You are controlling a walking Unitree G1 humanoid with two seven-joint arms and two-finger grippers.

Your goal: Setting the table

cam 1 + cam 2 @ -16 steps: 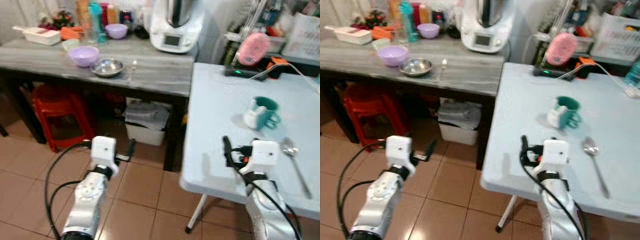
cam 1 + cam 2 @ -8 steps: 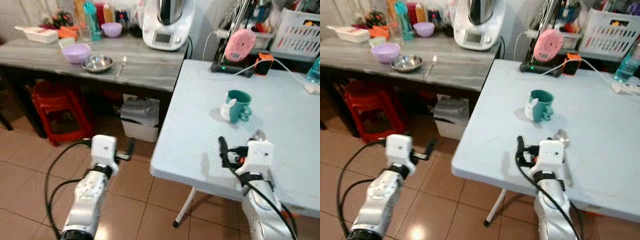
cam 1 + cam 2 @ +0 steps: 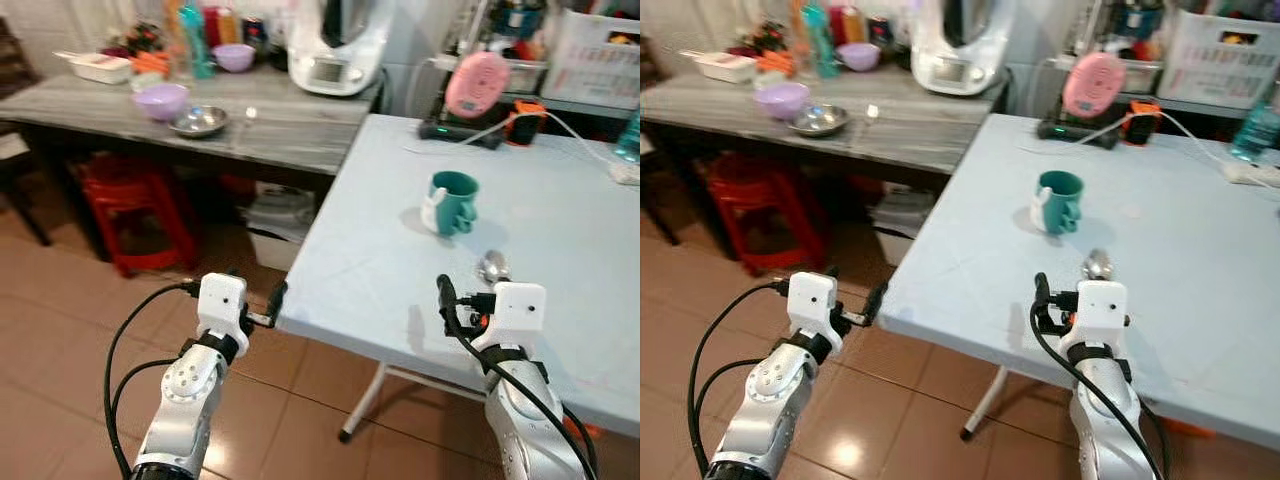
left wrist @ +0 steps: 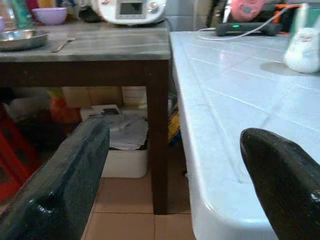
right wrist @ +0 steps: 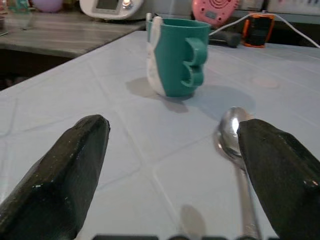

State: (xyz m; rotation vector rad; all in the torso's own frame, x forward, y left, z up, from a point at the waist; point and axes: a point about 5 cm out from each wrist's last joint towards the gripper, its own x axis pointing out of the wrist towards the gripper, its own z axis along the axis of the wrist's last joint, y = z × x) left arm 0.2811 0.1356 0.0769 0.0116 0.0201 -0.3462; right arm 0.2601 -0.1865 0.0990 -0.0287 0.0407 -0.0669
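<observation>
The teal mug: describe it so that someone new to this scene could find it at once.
Start at the pale blue table on the robot's right. The teal mug stands upright near its middle, beyond the right gripper, with a spoon lying just nearer. It is the table's single cup, teal with a white patch on its side.

A teal mug [image 5: 177, 56] with a white patch on its side is standing ahead of the right gripper's [image 5: 170, 165] black jaws, a shiny silver spoon [image 5: 235, 137] is lying nearer them, and both are resting on a pale blue-white counter [image 3: 560, 230] crossed by faint grid lines. Ahead of the left gripper's [image 4: 170, 190] black jaws, a grey wood-grain counter [image 3: 290, 125] on dark legs is carrying a lilac bowl [image 3: 162, 100], a silver metal dish [image 3: 198, 121] and a white appliance [image 3: 335, 45], with a red stool [image 3: 130, 205] showing beneath it on a terracotta tiled floor [image 3: 60, 330]. Farther off, a pink round gadget [image 3: 476, 84] is showing on a black base [image 3: 460, 130], with an orange one beside it.
</observation>
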